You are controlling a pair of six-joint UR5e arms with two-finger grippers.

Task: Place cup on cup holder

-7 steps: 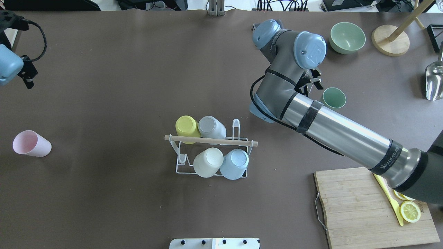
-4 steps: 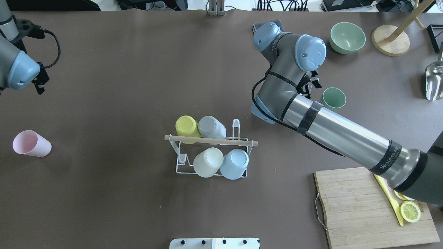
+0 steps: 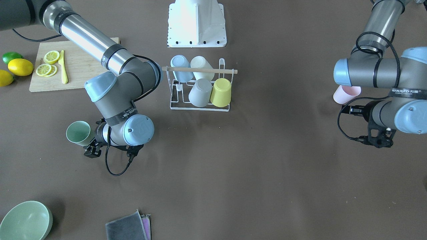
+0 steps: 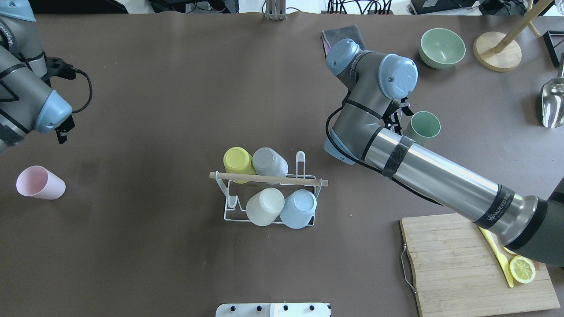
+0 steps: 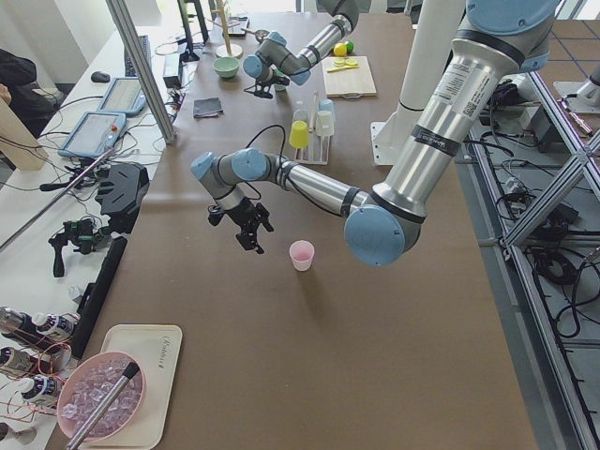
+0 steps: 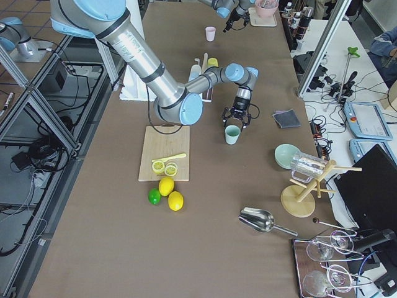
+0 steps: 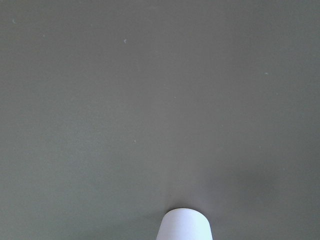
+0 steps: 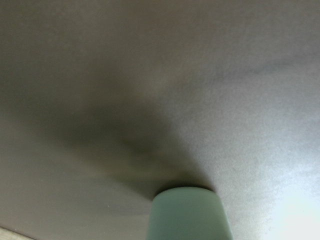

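Note:
The cup holder [image 4: 233,213] is a white wire rack with a wooden rod, mid-table, and it carries yellow, grey, cream and blue cups upside down. A green cup [image 4: 425,124] stands upright at the right; it fills the bottom of the right wrist view [image 8: 187,215]. My right gripper [image 4: 398,119] is low beside its left wall, jaws apart and holding nothing. A pink cup [image 4: 39,182] stands upright at the far left and shows at the bottom edge of the left wrist view [image 7: 184,226]. My left gripper [image 4: 61,131] hovers beyond it, apparently open and empty.
A green bowl [image 4: 442,47], a wooden stand [image 4: 497,50] and a metal scoop [image 4: 553,103] are at the back right. A cutting board [image 4: 458,264] with a lemon slice and a yellow knife is at the front right. A grey cloth [image 4: 339,33] lies behind the right arm.
My left arm has swung in from the left edge toward the pink cup. My right gripper has moved down and right, up against the green cup's side.

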